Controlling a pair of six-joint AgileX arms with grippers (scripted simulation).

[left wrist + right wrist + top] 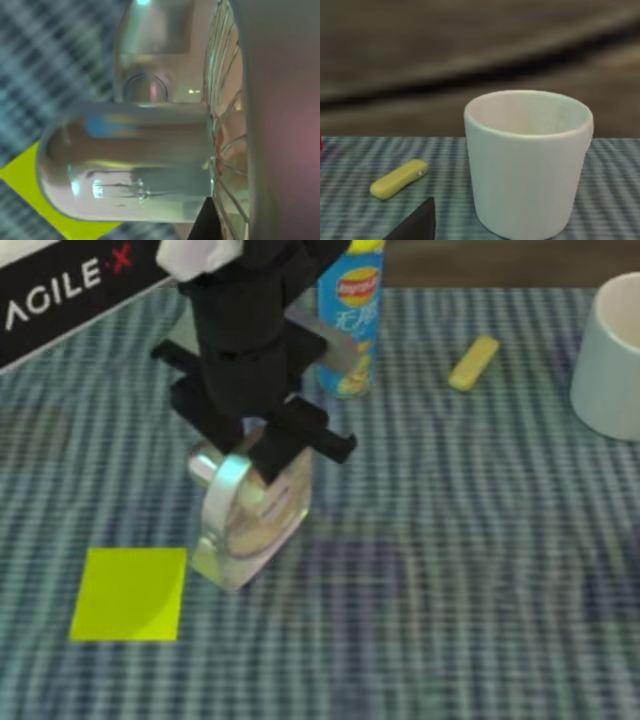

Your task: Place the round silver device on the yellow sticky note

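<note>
Silver device with cream face, yellow-green note, blue-grey checked tablecloth.

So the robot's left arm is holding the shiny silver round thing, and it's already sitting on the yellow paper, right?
Not quite. The left gripper does hold the round silver device, but it is not on the yellow sticky note yet. The top view shows the device to the right of the note, beside its edge, with the yellow square bare.
</note>
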